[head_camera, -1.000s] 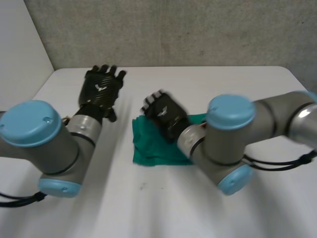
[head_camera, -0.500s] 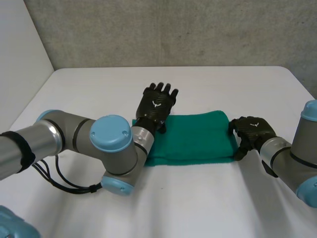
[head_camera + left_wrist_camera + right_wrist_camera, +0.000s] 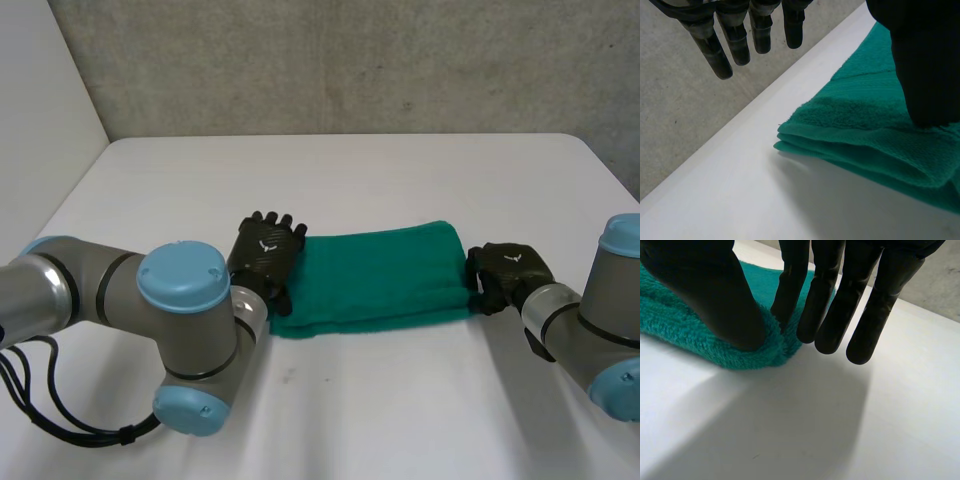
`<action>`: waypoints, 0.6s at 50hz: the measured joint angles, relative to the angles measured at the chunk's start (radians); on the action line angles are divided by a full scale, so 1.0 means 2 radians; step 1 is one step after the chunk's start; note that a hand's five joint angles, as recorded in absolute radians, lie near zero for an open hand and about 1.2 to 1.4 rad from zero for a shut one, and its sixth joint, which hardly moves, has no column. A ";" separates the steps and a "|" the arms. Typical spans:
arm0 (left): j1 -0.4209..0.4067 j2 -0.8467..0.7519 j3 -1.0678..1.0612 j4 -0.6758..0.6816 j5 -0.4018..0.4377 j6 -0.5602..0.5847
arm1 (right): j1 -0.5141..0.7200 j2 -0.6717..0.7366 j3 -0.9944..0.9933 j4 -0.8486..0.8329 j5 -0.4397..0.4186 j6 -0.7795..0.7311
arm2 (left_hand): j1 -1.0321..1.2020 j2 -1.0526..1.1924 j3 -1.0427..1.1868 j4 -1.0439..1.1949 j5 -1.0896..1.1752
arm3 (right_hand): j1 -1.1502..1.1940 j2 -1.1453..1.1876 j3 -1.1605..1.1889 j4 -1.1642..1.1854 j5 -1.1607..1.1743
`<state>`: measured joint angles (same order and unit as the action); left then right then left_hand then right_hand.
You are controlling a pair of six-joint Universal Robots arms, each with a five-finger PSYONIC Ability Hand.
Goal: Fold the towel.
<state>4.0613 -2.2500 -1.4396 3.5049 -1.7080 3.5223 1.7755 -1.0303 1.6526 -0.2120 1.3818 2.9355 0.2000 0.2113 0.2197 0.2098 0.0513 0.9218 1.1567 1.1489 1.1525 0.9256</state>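
Observation:
A green towel (image 3: 380,275) lies folded into a long strip on the white table (image 3: 400,410). My left hand (image 3: 265,252) is at the strip's left end. In the left wrist view the thumb (image 3: 925,65) rests on top of the towel (image 3: 865,125), while the straight fingers (image 3: 710,45) hang apart over bare table past the folded corner. My right hand (image 3: 505,272) sits at the strip's right end. In the right wrist view its thumb (image 3: 710,290) and one finger (image 3: 790,285) pinch the towel's end (image 3: 670,325) between them, and the other fingers hang straight past it.
A grey wall (image 3: 350,60) runs behind the table's far edge. The left arm's elbow (image 3: 185,340) and the right arm's elbow (image 3: 620,330) reach over the near part of the table on either side of the towel.
My right hand went from over the towel's left part to its right end and has stayed there. My left hand came onto the towel, then drew back to its left end.

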 measured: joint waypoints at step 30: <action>0.049 0.155 -0.083 -0.004 -0.034 -0.016 | 0.284 0.106 -0.236 0.069 -0.033 -0.059 | -0.002 -0.001 -0.001 -0.001 -0.002 | -0.054 -0.106 -0.101 -0.096 -0.063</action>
<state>4.1596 -1.9394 -1.6051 3.4965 -1.7766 3.4894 2.3428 -0.8192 1.1803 -0.0732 1.3167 2.8167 0.1965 0.2094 0.2179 0.2075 0.0481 0.8129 0.9451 0.9466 0.9604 0.8005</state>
